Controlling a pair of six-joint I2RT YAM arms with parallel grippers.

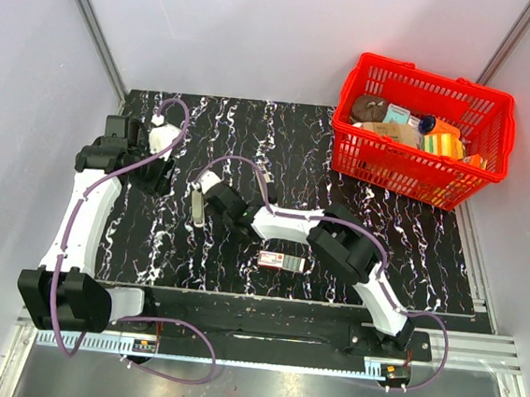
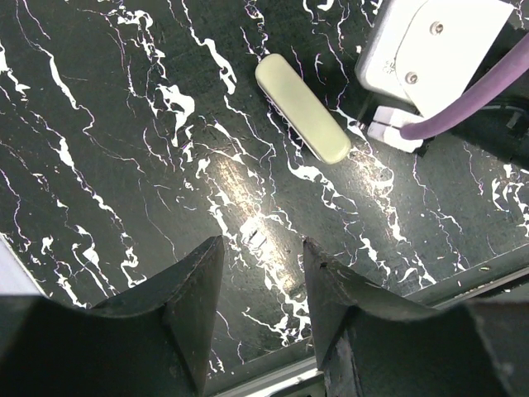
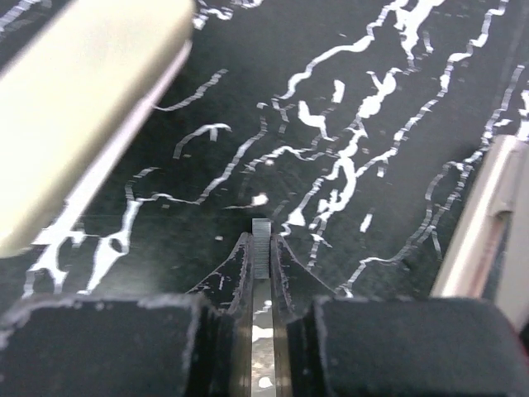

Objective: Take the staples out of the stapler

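My right gripper [image 3: 261, 246] is shut on the staples [image 3: 261, 228], a thin ridged silver strip that sticks out just past the fingertips, low over the black marbled table. The stapler [image 3: 78, 107] lies close by on the table to the left and shows a pale beige top. In the top view the stapler [image 1: 197, 203] lies just left of my right gripper [image 1: 212, 190]. It also shows in the left wrist view [image 2: 302, 107]. My left gripper [image 2: 263, 245] is open and empty above the table, apart from the stapler; in the top view it [image 1: 159, 175] is at the table's left.
A small red-and-white box [image 1: 281, 259] lies near the front middle. A red basket [image 1: 415, 180] of goods stands at the back right. A silver metal bar [image 3: 488, 223] runs along the right edge of the right wrist view. The right wrist's white housing [image 2: 434, 45] is beside the stapler.
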